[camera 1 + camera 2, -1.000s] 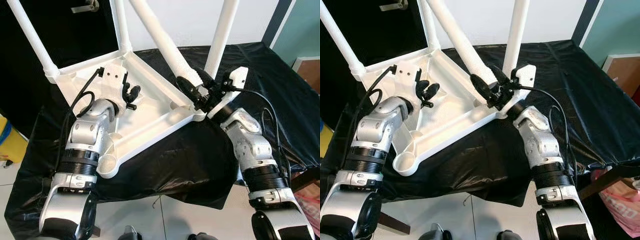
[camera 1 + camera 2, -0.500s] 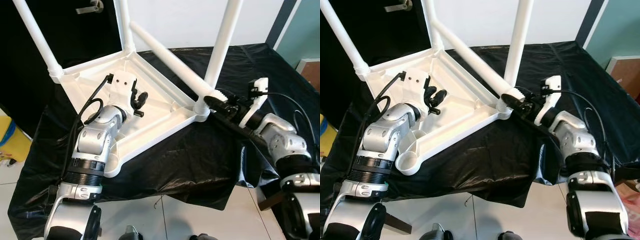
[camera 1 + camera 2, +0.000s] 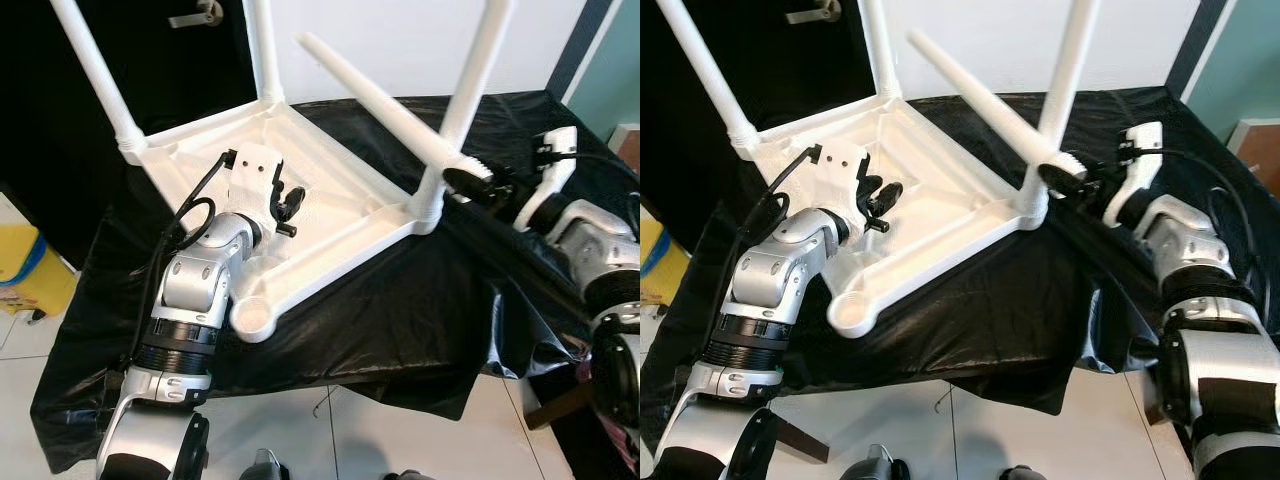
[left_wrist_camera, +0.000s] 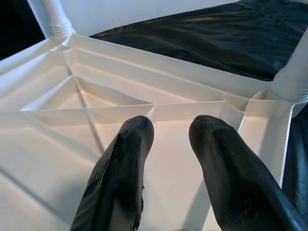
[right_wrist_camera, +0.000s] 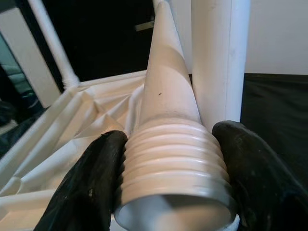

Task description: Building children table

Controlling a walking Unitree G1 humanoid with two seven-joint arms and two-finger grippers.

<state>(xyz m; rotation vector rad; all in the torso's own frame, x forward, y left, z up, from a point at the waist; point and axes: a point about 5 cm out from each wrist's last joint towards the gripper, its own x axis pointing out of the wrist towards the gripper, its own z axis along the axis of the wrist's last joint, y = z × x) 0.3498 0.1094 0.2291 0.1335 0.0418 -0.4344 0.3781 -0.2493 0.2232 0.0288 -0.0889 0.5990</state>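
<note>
The children's table [image 3: 300,190] lies upside down on a bigger table draped in a black cloth [image 3: 380,320], its white ribbed underside facing up, three legs already standing in their corner sockets and the near corner socket [image 3: 252,317] still empty. The right gripper [image 5: 168,187] has its jaws closed on the threaded end of the loose fourth leg [image 3: 385,110], which slants back across the tabletop, its far tip in the air, right beside the near-right fitted leg [image 3: 470,95]. The left gripper [image 4: 166,139] hangs over the ribbed underside with its jaws slightly apart and holding nothing. The main risk, as I judge it, lies in carrying the leg to the empty socket: the long shaft could knock the upright legs and shove or tip the light plastic top, since nothing pins it down. The grip sits on the ridged thread, so the leg could twist or slip between the jaws, and the jaws cover the very part that must enter the socket. If the leg meets the socket at a slant, the thread may jam. The loose cloth could also let the top slide under pressure unless the left gripper braces it.
</note>
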